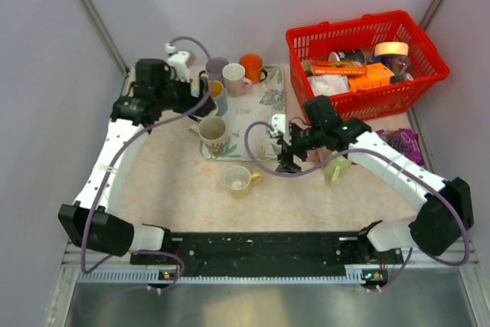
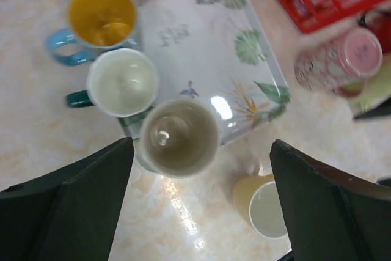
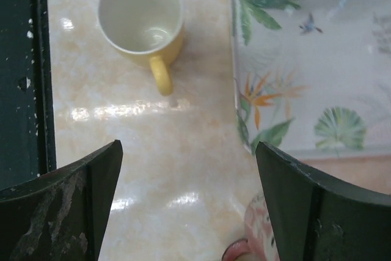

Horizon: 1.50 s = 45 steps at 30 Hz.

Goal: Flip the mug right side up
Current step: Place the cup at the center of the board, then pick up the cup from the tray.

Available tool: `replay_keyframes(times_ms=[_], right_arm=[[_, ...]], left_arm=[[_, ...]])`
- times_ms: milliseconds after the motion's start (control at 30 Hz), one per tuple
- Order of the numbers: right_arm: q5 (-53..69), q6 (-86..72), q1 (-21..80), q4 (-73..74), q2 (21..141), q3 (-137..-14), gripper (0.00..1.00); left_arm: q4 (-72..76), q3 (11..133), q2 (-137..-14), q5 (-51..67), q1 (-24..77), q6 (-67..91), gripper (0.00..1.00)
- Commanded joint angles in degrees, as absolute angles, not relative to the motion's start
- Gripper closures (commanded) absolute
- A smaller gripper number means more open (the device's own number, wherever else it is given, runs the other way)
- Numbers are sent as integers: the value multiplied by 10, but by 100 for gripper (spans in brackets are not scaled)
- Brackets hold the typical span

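Observation:
A beige mug (image 1: 213,134) (image 2: 179,136) stands mouth up on the near left corner of the floral tray (image 1: 256,112) (image 2: 214,47). My left gripper (image 1: 205,106) (image 2: 201,145) hangs open well above and behind it, fingers wide on both sides, touching nothing. A yellow mug (image 1: 240,180) (image 3: 142,13) (image 2: 266,206) stands mouth up on the table in front of the tray. My right gripper (image 1: 289,160) (image 3: 187,146) is open over bare table right of it. A pink floral mug (image 2: 339,62) (image 3: 259,236) sits by the right finger, a pink round end up; base or mouth, I cannot tell.
More mugs stand mouth up on the tray's far left: a yellow-lined blue one (image 2: 101,16), a white one with a green handle (image 2: 122,80), an orange one (image 1: 251,65). A red basket (image 1: 360,36) full of goods is at the back right, a pale green object (image 1: 337,168) beside the right arm.

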<state>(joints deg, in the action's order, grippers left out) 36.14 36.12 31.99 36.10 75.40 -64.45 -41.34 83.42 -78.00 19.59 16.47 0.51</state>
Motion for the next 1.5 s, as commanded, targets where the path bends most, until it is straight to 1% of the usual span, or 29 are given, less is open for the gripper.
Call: replay_keyframes(times_ms=[0,100,133,167,233,367,433,500,567,667,700,833,967,1067,1133,1233,1367,1467], right_arm=[[373,521,392,369,839,-684,11],[325,543,438,364,908,-718,14],[307,546,452,360,927,-726,16],[302,547,459,361,946,-736,20],[312,535,466,363,975,-757,28],[335,521,469,373,1013,-780,38],[352,524,471,373,1025,-782,43],[369,526,475,372,1041,-787,52],[369,524,481,374,1055,-794,64],[377,514,482,390,1063,-800,90],[376,519,482,397,1057,-798,100],[376,555,458,427,1007,-789,100],[408,498,385,435,960,-817,100],[409,471,339,432,952,-856,100],[394,452,319,418,963,-888,100],[335,410,310,366,995,-919,100],[252,350,309,302,1062,-968,100],[228,325,309,278,1105,-1003,100]], left_arm=[[-361,844,-757,243,64,121,1],[-389,841,-747,251,5,149,1],[-391,832,-737,259,-31,157,1],[-389,812,-722,265,-46,165,1],[-378,779,-689,277,-69,170,1],[-375,731,-634,330,-111,160,1],[-386,717,-614,318,-137,170,1],[-388,705,-599,312,-163,185,1],[-389,698,-591,313,-181,193,1],[-375,683,-572,318,-196,198,1],[-368,673,-568,321,-199,195,1],[-359,643,-566,341,-205,187,1],[-358,620,-573,375,-205,184,1],[-355,614,-576,363,-205,185,1],[-358,613,-577,361,-206,181,1],[-367,613,-578,362,-206,177,1],[-385,620,-577,367,-207,161,1],[-392,624,-568,359,-207,153,1]])
